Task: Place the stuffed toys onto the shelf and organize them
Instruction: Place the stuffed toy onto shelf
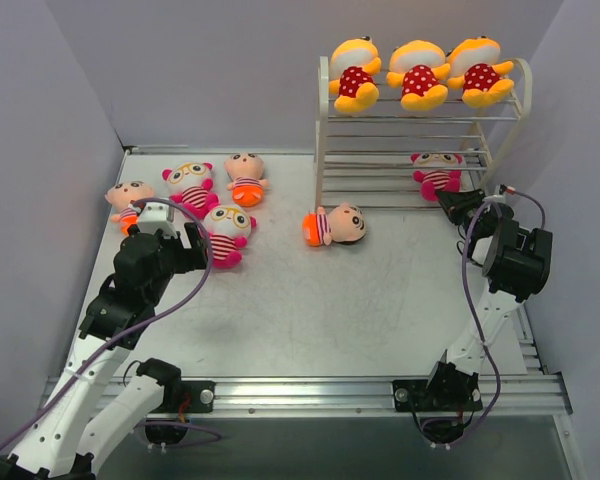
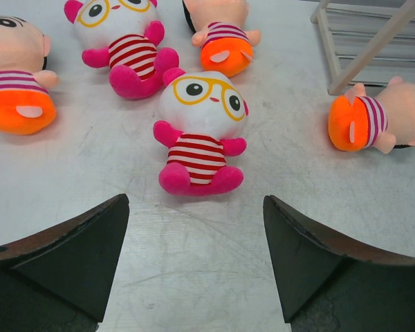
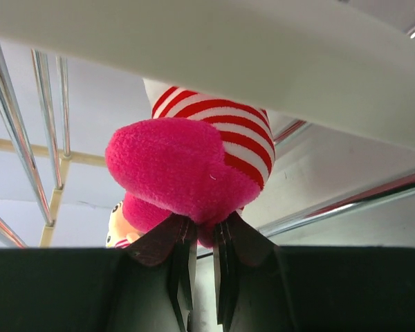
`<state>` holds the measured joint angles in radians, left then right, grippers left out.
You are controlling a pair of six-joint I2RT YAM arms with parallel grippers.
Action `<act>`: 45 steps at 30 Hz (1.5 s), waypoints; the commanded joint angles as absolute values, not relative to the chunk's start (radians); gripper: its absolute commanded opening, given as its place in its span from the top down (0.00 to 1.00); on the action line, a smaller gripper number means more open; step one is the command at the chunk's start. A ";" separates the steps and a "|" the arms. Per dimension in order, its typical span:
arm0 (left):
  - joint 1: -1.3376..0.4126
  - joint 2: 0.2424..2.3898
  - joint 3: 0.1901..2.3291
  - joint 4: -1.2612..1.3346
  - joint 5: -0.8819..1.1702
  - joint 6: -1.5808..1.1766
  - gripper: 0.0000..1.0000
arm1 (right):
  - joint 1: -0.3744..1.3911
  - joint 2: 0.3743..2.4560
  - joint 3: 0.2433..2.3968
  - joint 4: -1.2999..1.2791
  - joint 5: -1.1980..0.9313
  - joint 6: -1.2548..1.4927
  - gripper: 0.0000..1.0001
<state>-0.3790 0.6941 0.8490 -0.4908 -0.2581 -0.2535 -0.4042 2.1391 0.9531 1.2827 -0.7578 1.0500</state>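
Now: right tool (image 3: 204, 229) pinched nearly closed on the pink foot of the shelved doll (image 3: 218, 135), low in the shelf (image 1: 324, 120); left tool (image 2: 195, 202), wide open and empty, faces the floor doll (image 2: 200, 131) lying feet-first, lengthwise ahead, on the worktop (image 2: 311, 200).

Toy: striped plush toy (image 3: 183, 176), red-and-white body over bright pink fleece legs, seen from beneath.
Gripper: dark two-finger right gripper (image 3: 203, 259), tips drawn nearly together, nipping the pink fleece at the toy's underside.
Frame: broad white shelf bar (image 3: 263, 52), slanting across the top, above the toy.
Rods: thin shiny metal rods (image 3: 17, 138), left side.
Behind: peach-faced plush toy (image 3: 117, 228), mostly hidden.
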 commanded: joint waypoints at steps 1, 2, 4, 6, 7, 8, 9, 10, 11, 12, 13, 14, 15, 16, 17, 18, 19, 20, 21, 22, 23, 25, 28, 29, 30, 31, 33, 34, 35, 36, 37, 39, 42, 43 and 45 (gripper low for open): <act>-0.383 0.687 0.850 -0.482 -0.261 -0.244 0.13 | -0.396 2.129 0.989 1.485 -0.753 1.035 1.00; -0.383 0.687 0.850 -0.483 -0.261 -0.244 0.13 | -0.397 2.132 0.992 1.483 -0.755 1.034 0.99; -0.383 0.687 0.850 -0.483 -0.261 -0.244 0.13 | -0.397 2.141 0.991 1.482 -0.753 1.034 0.98; -0.383 0.687 0.850 -0.483 -0.261 -0.244 0.13 | -0.399 2.151 0.986 1.483 -0.750 1.034 0.96; -0.383 0.687 0.850 -0.483 -0.261 -0.244 0.13 | -0.400 2.152 0.983 1.483 -0.750 1.034 0.94; -0.383 0.689 0.850 -0.483 -0.261 -0.244 0.13 | -0.402 2.155 0.980 1.485 -0.750 1.037 0.93; -0.383 0.687 0.848 -0.483 -0.261 -0.244 0.13 | -0.403 2.158 0.977 1.491 -0.750 1.038 0.92; -0.383 0.687 0.848 -0.483 -0.261 -0.244 0.13 | -0.406 2.163 0.976 1.496 -0.750 1.043 0.91; -0.383 0.689 0.850 -0.482 -0.259 -0.244 0.13 | -0.410 2.163 0.973 1.500 -0.750 1.048 0.89; -0.383 0.686 0.850 -0.482 -0.259 -0.244 0.13 | -0.413 2.164 0.968 1.502 -0.750 1.051 0.84; -0.383 0.686 0.850 -0.483 -0.259 -0.244 0.13 | -0.414 2.163 0.965 1.505 -0.750 1.051 0.82; -0.383 0.686 0.848 -0.482 -0.259 -0.244 0.13 | -0.417 2.163 0.962 1.506 -0.750 1.052 0.80; -0.383 0.686 0.848 -0.483 -0.259 -0.244 0.13 | -0.419 2.160 0.959 1.509 -0.752 1.049 0.78; -0.383 0.684 0.850 -0.483 -0.259 -0.244 0.13 | -0.419 2.157 0.956 1.509 -0.753 1.049 0.77; -0.383 0.684 0.848 -0.482 -0.259 -0.244 0.13 | -0.419 2.157 0.954 1.511 -0.755 1.049 0.74; -0.383 0.683 0.848 -0.482 -0.259 -0.244 0.13 | -0.419 2.151 0.953 1.511 -0.755 1.051 0.70; -0.383 0.684 0.850 -0.482 -0.259 -0.244 0.13 | -0.419 2.146 0.948 1.512 -0.755 1.051 0.68; -0.383 0.683 0.850 -0.483 -0.259 -0.244 0.13 | -0.420 2.143 0.948 1.513 -0.755 1.051 0.66; -0.383 0.681 0.848 -0.482 -0.259 -0.244 0.13 | -0.420 2.138 0.945 1.506 -0.752 1.051 0.64; -0.383 0.681 0.850 -0.482 -0.258 -0.244 0.13 | -0.422 2.134 0.945 1.505 -0.747 1.051 0.62; -0.383 0.683 0.848 -0.482 -0.258 -0.244 0.13 | -0.422 2.131 0.939 1.503 -0.746 1.049 0.61; -0.383 0.680 0.848 -0.482 -0.258 -0.244 0.13 | -0.423 2.126 0.936 1.505 -0.744 1.052 0.57; -0.383 0.678 0.848 -0.482 -0.258 -0.244 0.13 | -0.423 2.126 0.928 1.517 -0.747 1.061 0.52; -0.383 0.680 0.848 -0.483 -0.258 -0.244 0.13 | -0.423 2.126 0.920 1.528 -0.749 1.065 0.51; -0.383 0.678 0.848 -0.482 -0.258 -0.244 0.13 | -0.423 2.123 0.917 1.532 -0.747 1.065 0.48; -0.383 0.678 0.847 -0.483 -0.258 -0.244 0.13 | -0.423 2.122 0.913 1.534 -0.747 1.068 0.46; -0.385 0.676 0.848 -0.482 -0.256 -0.244 0.13 | -0.423 2.114 0.907 1.545 -0.746 1.072 0.44; -0.385 0.676 0.848 -0.482 -0.256 -0.244 0.13 | -0.423 2.111 0.905 1.545 -0.746 1.072 0.43; -0.385 0.675 0.848 -0.483 -0.256 -0.244 0.13 | -0.423 2.106 0.905 1.546 -0.746 1.074 0.43; -0.385 0.675 0.848 -0.482 -0.256 -0.244 0.13 | -0.423 2.103 0.902 1.546 -0.744 1.074 0.43; -0.385 0.675 0.848 -0.482 -0.256 -0.244 0.13 | -0.423 2.100 0.902 1.545 -0.745 1.072 0.42; -0.385 0.673 0.848 -0.482 -0.256 -0.244 0.13 | -0.425 2.091 0.900 1.537 -0.741 1.069 0.42; -0.385 0.672 0.848 -0.482 -0.258 -0.244 0.13 | -0.425 2.076 0.896 1.525 -0.735 1.062 0.42; -0.385 0.670 0.848 -0.482 -0.258 -0.244 0.13 | -0.425 2.071 0.893 1.519 -0.732 1.055 0.42; -0.385 0.667 0.847 -0.482 -0.258 -0.245 0.13 | -0.426 2.056 0.887 1.496 -0.724 1.039 0.43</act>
<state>-0.3790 0.6811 0.8486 -0.4908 -0.2577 -0.2535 -0.4187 2.1376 0.8963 1.2831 -0.7357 1.0691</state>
